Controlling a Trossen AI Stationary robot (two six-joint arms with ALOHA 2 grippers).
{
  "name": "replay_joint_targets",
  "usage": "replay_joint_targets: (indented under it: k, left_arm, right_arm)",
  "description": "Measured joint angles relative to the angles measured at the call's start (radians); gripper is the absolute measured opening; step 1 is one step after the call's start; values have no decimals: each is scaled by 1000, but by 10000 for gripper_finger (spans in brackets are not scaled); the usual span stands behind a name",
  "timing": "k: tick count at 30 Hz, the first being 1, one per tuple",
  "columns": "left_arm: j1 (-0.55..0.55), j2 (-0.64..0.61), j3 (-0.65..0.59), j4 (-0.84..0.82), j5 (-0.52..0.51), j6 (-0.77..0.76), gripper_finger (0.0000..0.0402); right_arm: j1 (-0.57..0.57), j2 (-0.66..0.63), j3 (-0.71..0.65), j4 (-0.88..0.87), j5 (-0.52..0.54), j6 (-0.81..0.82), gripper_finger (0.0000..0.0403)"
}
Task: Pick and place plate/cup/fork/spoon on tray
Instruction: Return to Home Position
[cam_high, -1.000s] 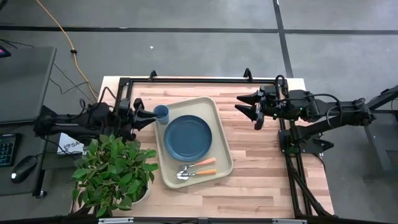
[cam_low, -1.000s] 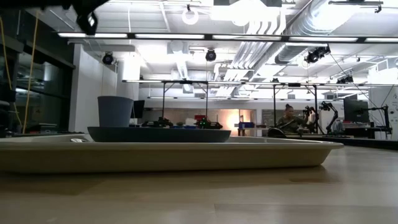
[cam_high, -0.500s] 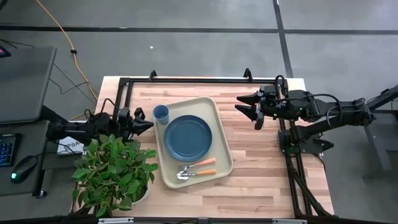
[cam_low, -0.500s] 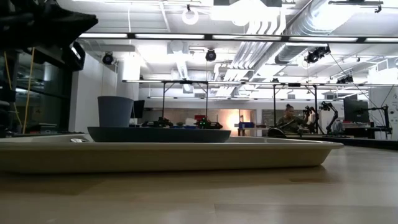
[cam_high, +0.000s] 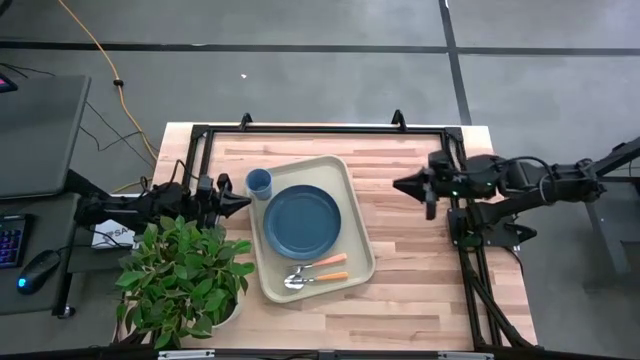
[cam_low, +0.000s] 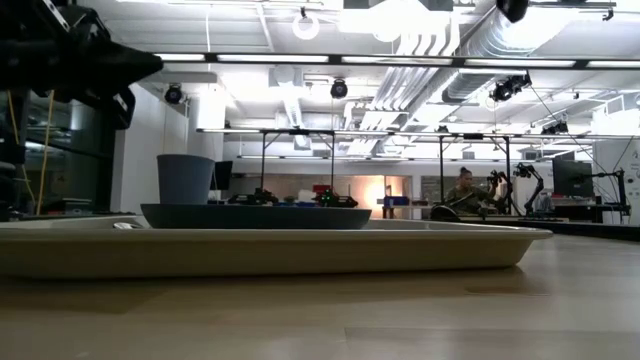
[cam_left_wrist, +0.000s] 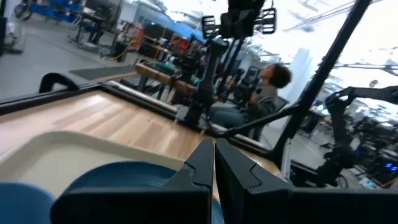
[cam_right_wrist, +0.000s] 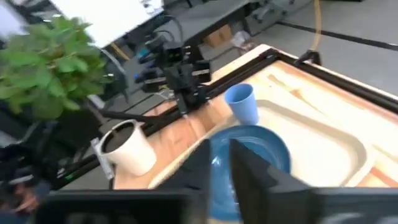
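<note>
Everything is sitting on the tray: plate, cup, fork, spoon; left gripper is resting pinched shut by the tray's left edge; right gripper, fingers narrow, is moving near the tabletop's right edge; pulling away slowly avoids bumping the cup.

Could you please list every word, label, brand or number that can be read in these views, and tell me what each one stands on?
"SA": the only letters that show, on a white label at the table's left edge, beside the left arm; the potted plant hides the rest.
No print shows on the tray, the plate, the cup, the fork or the spoon.
Anything in the room behind is too blurred to read.
</note>
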Motion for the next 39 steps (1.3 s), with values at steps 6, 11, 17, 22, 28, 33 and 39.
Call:
replay_joint_targets:
  k: [6,11,17,22,28,33,39]
  left_arm:
    - [0,0,0,-10,1,0,0]
    - [0,0,0,-10,1,0,0]
    - [0,0,0,-10,1,0,0]
    - [0,1,0,-9,4,0,1]
    - [-2,-1,0,-14,7,0,1]
    - [-2,-2,0,-13,7,0,1]
    - [-2,-1,0,-13,5,0,1]
  right_arm:
    - [47,-240,-235,114,23,26,21]
    - [37,-487,-486,291,10,20,7]
    - [10,-746,-727,444,-61,2,2]
    - [6,-756,-804,505,-116,-75,0]
    - [6,-775,-923,624,-118,-131,0]
    - [6,-772,-924,592,-119,-185,0]
    - [6,-758,-923,447,-129,-217,0]
